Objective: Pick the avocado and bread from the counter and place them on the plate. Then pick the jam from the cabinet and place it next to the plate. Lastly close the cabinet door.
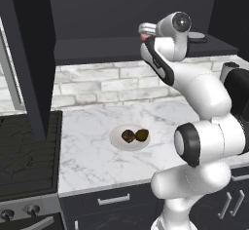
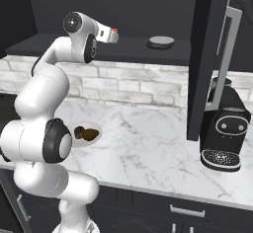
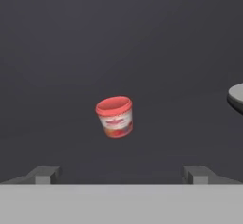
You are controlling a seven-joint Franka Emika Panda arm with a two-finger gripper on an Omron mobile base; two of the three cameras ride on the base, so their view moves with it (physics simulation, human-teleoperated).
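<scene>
— Hand view: our gripper (image 3: pixel 121 175) is spread wide and grasps nothing; the jam (image 3: pixel 115 116) stands ahead of it on the dark cabinet (image 3: pixel 71 52) shelf, centred between the fingertips, we judge so the jaws can straddle it.

— And the rest?

— We count one avocado (image 1: pixel 142 135) and one bread (image 1: pixel 128 136), touching, both on the one plate (image 1: pixel 116 143) on the counter (image 1: pixel 92 151). One grey disc (image 2: pixel 160 42) lies on the shelf, right of the jam; one coffee machine (image 2: pixel 225 128) stands far right.
</scene>
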